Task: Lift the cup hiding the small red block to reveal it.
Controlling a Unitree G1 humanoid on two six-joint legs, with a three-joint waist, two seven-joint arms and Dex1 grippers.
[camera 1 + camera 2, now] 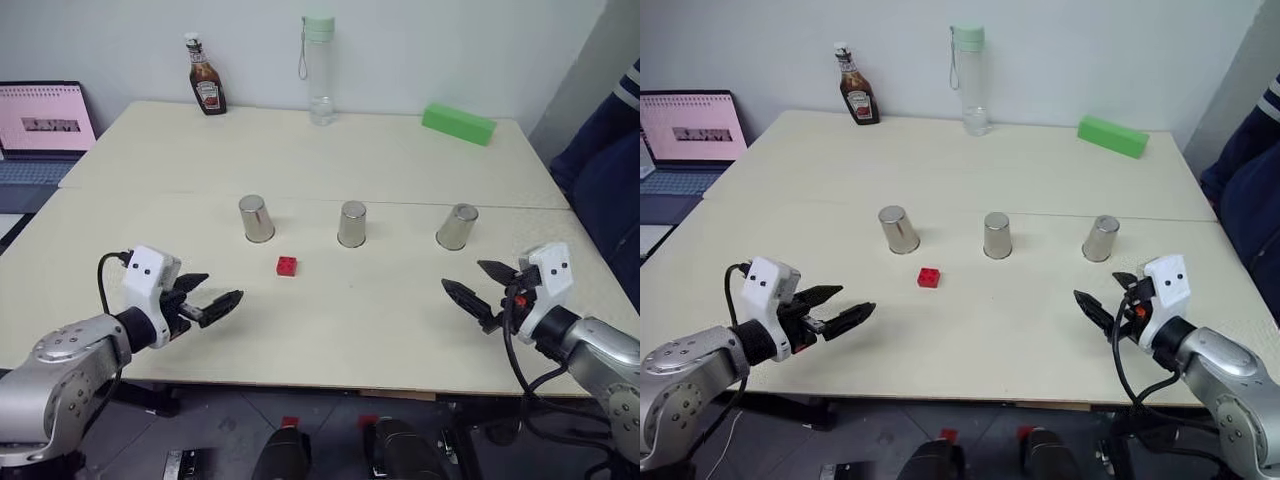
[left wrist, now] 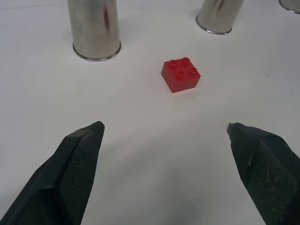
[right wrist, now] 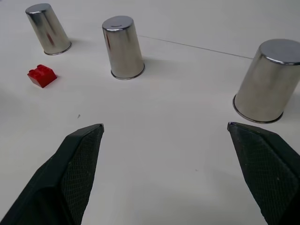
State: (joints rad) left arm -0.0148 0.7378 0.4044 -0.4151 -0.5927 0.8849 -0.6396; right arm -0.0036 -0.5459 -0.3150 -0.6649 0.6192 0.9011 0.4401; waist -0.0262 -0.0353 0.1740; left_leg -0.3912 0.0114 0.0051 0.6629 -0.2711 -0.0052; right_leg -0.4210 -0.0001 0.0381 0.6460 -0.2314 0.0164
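Note:
Three steel cups stand upside down in a row across the table: left cup (image 1: 257, 218), middle cup (image 1: 352, 224), right cup (image 1: 457, 227). The small red block (image 1: 287, 266) lies uncovered on the table, just in front of the gap between the left and middle cups. My left gripper (image 1: 224, 287) hovers open near the front left, pointing toward the block (image 2: 181, 74) with nothing between its fingers. At the front right, in front of the right cup (image 3: 269, 80), my right gripper (image 1: 463, 275) is open and holds nothing.
A ketchup bottle (image 1: 207, 88), a tall clear bottle (image 1: 319, 70) and a long green block (image 1: 458, 123) stand along the table's far edge. A laptop (image 1: 45, 120) sits off the far left corner. A person's dark sleeve (image 1: 600, 170) shows at the right edge.

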